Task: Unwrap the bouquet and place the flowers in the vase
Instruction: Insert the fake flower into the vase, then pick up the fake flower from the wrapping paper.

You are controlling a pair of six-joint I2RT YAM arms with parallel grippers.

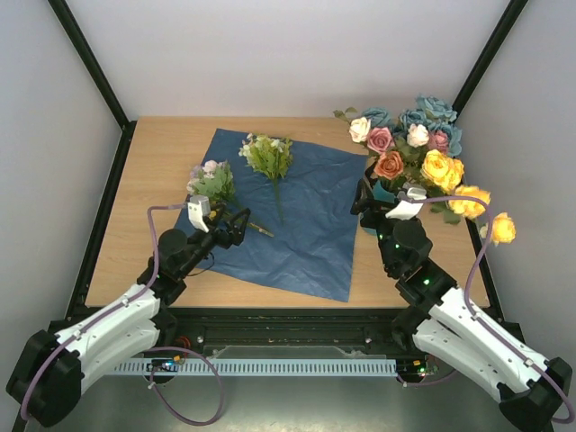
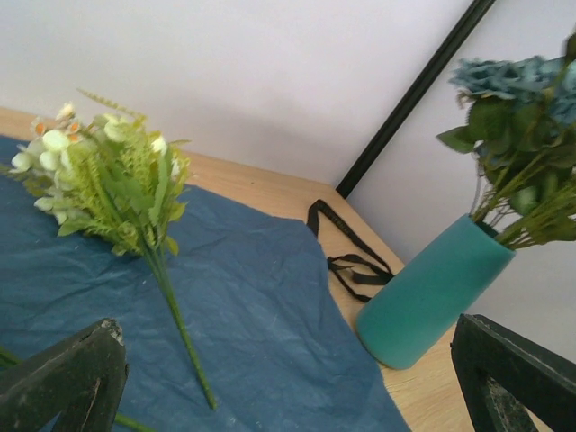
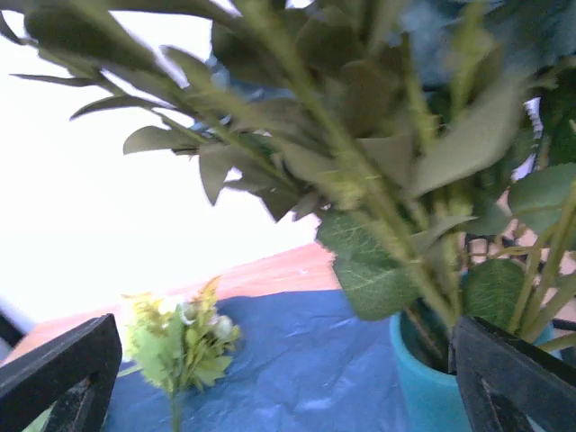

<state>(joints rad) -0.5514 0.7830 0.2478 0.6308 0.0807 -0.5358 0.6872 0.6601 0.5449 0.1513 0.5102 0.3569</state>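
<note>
Note right claw (image 1: 367,205) spread wide just beside the vase (image 2: 432,301), gripping nothing; most flowers (image 1: 414,148) already standing in it at worktop (image 1: 153,171) right. Note left claw (image 1: 236,223) likewise fully apart and empty, presumably to admit a stem; poised beside small pale bunch (image 1: 212,182); green sprig (image 1: 270,160) loose on flattened blue paper (image 1: 315,225), exposed for pickup; ribbon (image 2: 346,256) lying near vase.
</note>
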